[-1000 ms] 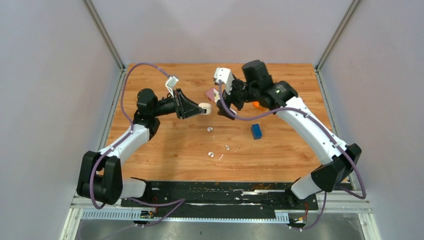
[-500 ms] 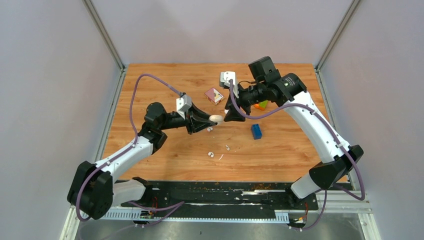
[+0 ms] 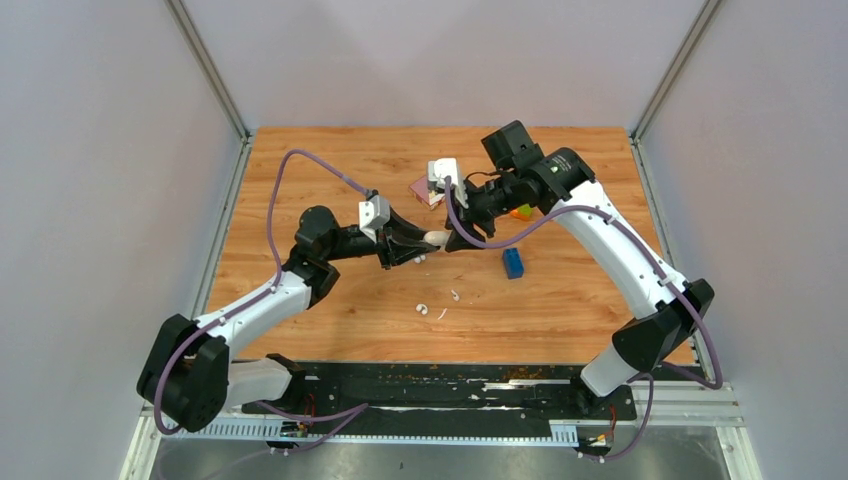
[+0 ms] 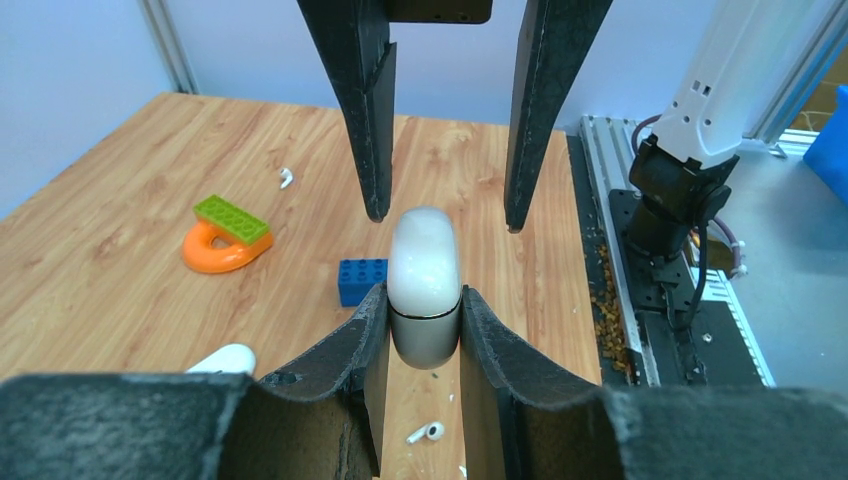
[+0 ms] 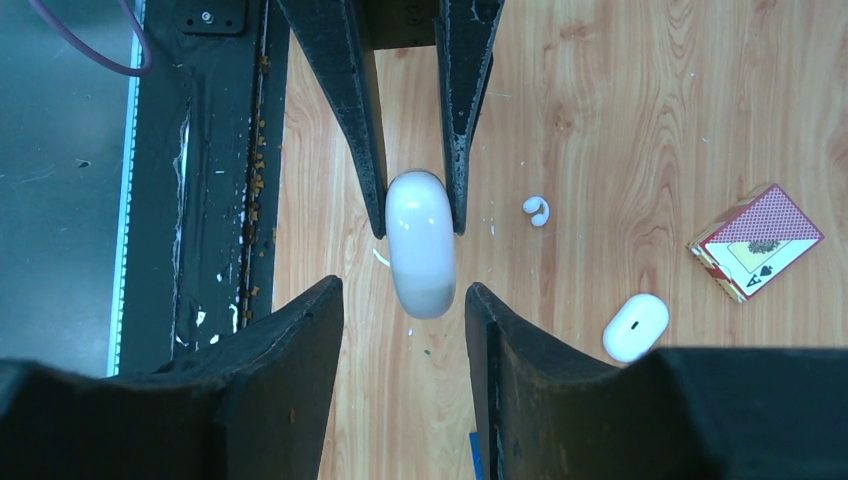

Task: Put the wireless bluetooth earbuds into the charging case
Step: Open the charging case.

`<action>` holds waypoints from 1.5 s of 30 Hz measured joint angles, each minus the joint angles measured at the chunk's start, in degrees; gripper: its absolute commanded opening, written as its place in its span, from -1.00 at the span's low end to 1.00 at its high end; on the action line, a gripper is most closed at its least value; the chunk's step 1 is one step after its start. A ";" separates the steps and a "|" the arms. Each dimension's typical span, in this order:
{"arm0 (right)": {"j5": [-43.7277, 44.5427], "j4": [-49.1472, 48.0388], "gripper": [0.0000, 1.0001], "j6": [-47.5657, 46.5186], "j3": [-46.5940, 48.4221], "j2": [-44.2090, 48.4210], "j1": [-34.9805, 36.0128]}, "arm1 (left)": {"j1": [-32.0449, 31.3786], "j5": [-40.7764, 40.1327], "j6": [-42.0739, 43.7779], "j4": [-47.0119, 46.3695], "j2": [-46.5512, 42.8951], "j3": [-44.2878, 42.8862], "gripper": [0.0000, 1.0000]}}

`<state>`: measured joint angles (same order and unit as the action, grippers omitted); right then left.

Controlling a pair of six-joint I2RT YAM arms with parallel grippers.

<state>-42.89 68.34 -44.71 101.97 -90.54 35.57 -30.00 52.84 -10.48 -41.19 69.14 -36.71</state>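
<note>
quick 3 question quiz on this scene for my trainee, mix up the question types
1. Which gripper holds the case?
2. True or false: the jaws of the right gripper are shut on the case.
3. The bud is: A in the case, B on the table, C between the right jaws.

Key:
1. The left gripper, clamped on the case's sides.
2. False. The jaws stand open, one on each side of the case's free end, not touching it.
3. B.

Right tool (image 5: 402,288) moved in, now straddling charging case (image 5: 420,245).
</note>
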 measured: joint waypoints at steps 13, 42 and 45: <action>2.34 -0.63 -0.73 -1.97 0.00 -1.79 1.68 | -0.07 0.15 0.35 -0.33 0.07 0.02 -0.19; 8.85 1.46 -0.79 -2.73 5.53 -5.44 2.58 | -0.09 -2.64 0.44 1.73 3.08 -0.57 -0.02; 9.97 2.51 -0.78 -2.73 7.02 -6.27 3.06 | -0.09 -3.10 0.46 1.77 3.28 -0.68 -0.08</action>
<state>-32.93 70.85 -47.44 108.99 -96.82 38.63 -30.09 49.74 -10.02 -39.42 72.42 -37.39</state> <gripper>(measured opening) 0.257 0.485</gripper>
